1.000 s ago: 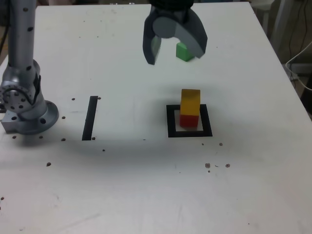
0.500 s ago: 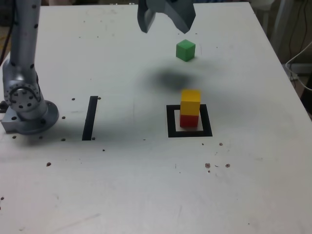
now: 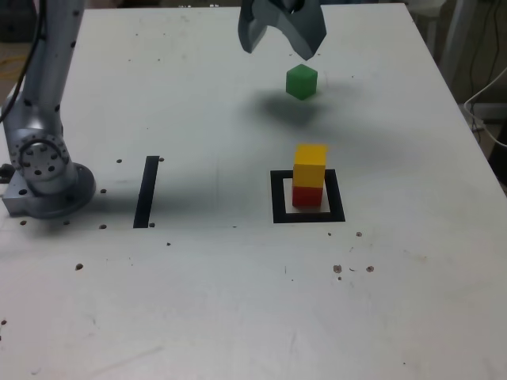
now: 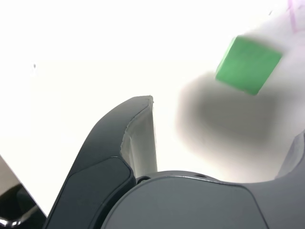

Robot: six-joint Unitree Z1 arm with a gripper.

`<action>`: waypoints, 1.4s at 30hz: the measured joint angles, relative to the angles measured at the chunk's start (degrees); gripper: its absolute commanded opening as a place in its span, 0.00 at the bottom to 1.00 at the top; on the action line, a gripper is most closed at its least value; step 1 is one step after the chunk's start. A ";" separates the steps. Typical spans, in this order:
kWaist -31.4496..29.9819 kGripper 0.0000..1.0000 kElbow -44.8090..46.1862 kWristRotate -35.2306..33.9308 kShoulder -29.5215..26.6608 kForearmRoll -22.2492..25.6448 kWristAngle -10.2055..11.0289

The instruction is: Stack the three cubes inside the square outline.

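Observation:
The yellow cube (image 3: 310,165) sits on the red cube (image 3: 307,195) inside the square outline (image 3: 277,198). The green cube (image 3: 301,81) lies alone on the white table, farther back. My gripper (image 3: 279,49) hangs open and empty above the table, just in front of the green cube and slightly toward the exterior view's left of it. In the wrist view the green cube (image 4: 248,64) shows beyond the open gripper (image 4: 221,119), off its centre line, with one dark finger (image 4: 138,138) in the foreground.
A straight black strip (image 3: 146,191) lies to the exterior view's left of the outline. The arm's base (image 3: 47,174) stands at the table's left edge. Small dark specks dot the table (image 3: 238,301). The table's right edge is near cables.
The open gripper has come down a little and moved back from above the stack, then shifted slightly to the exterior view's right, toward the green cube. The cubes have not moved.

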 measured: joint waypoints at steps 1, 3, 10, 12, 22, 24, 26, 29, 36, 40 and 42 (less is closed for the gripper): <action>0.20 0.98 -0.34 0.35 0.45 -0.01 0.06; 0.67 0.97 -1.08 1.01 1.69 -0.01 0.14; 1.54 0.93 -2.98 1.75 5.22 -0.27 0.20; 1.55 0.92 -3.11 1.83 5.69 -0.51 0.02; 1.66 0.85 -3.10 2.14 8.92 -2.91 -2.28; 1.73 0.83 -3.10 2.14 9.50 -3.41 -2.90; 1.73 0.79 -3.10 2.14 10.12 -3.95 -3.48; 1.73 0.72 -3.15 2.13 10.99 -4.76 -4.10; 1.73 0.59 -4.96 1.43 11.05 -4.73 -3.98; 1.73 0.53 -4.91 0.50 11.05 -5.17 -3.94; 1.73 0.50 -4.47 0.03 11.05 -5.80 -3.92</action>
